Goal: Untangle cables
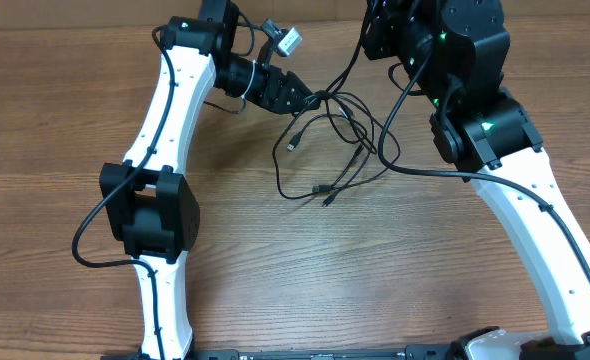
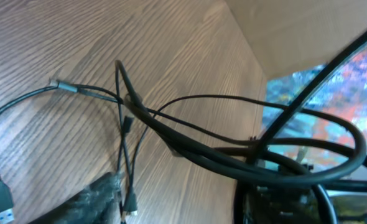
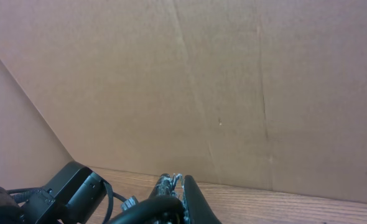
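The cables (image 1: 337, 148) hang as a loose tangle of thin black loops above the middle back of the table, with small plug ends (image 1: 291, 145) pointing left. My left gripper (image 1: 313, 100) reaches into the tangle's upper left edge. In the left wrist view it (image 2: 183, 208) stands open, and a bundle of cables (image 2: 190, 134) crosses the gap between its fingers above the wood. A silver-tipped plug (image 2: 65, 87) and a flat plug (image 2: 0, 202) dangle above the table. One cable (image 1: 355, 55) runs up to my right gripper (image 1: 373, 20), which (image 3: 178, 180) is shut on it near the back wall.
A cardboard wall (image 3: 202, 81) closes off the back of the table. The left arm's elbow (image 1: 150, 205) sits at the left and the right arm's white link (image 1: 535, 210) at the right. The arms' own thicker black wires (image 1: 425, 172) trail beside the tangle.
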